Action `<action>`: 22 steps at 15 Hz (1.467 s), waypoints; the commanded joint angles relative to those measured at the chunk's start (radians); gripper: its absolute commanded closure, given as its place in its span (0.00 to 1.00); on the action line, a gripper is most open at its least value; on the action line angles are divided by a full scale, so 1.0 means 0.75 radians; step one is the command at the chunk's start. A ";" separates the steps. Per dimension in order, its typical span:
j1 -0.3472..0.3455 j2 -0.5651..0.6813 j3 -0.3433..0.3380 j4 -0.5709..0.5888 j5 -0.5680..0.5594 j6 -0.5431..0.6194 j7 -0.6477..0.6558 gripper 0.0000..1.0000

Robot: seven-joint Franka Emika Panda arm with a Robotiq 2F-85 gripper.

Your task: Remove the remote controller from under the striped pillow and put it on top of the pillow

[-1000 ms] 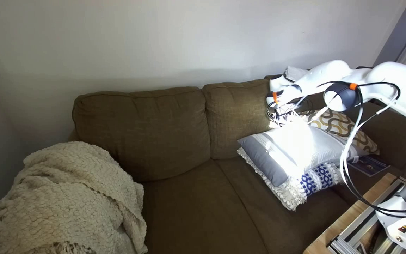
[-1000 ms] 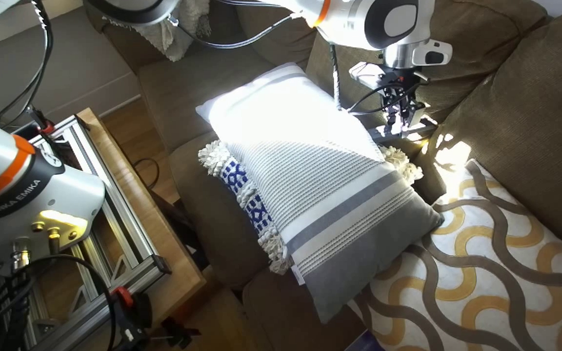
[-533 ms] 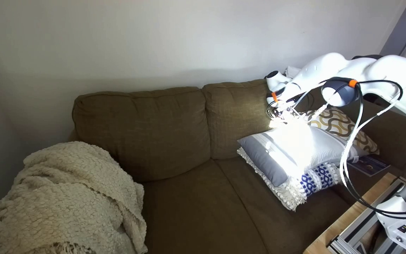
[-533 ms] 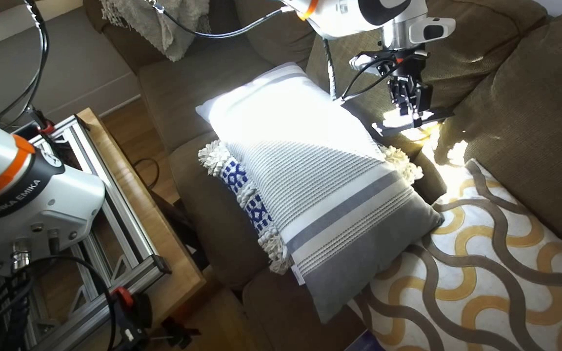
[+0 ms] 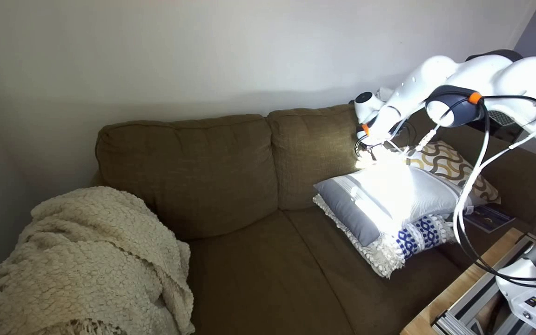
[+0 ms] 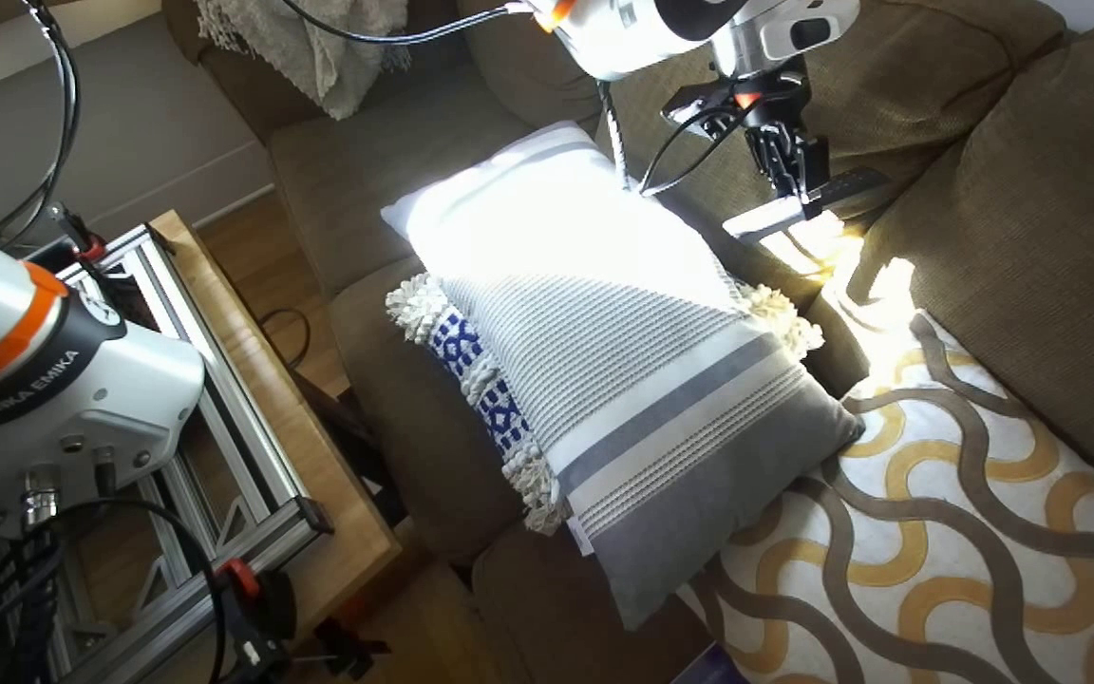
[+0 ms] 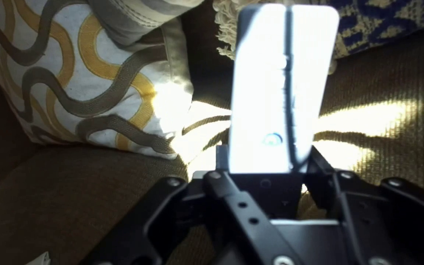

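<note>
One brown sofa (image 5: 244, 279) fronts a pale wall (image 5: 193, 56); the claw (image 7: 269, 162) pinches the remote (image 7: 263, 92).

Remote controller (image 7: 260, 92): one
Tool (image 7: 267, 160): one
Robot arm (image 5: 417, 90): one
Pillows (image 6: 623, 351): three in all
Striped pillow (image 6: 689, 418): one
Fringed blue-patterned pillow (image 5: 424, 237): one
Pillow with wavy brown-and-yellow bands (image 6: 946, 513): one
Couch (image 5: 258, 284): one
Couch back cushions (image 5: 193, 174): at least three
Cream blanket (image 5: 91, 265): one
Flat printed booklet (image 5: 489, 218): one
Wooden table (image 6: 349, 508): one
Metal frame (image 6: 224, 380) on the table: one
</note>
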 commanded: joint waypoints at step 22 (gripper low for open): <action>-0.266 -0.709 0.582 -0.797 0.137 0.346 -0.515 0.74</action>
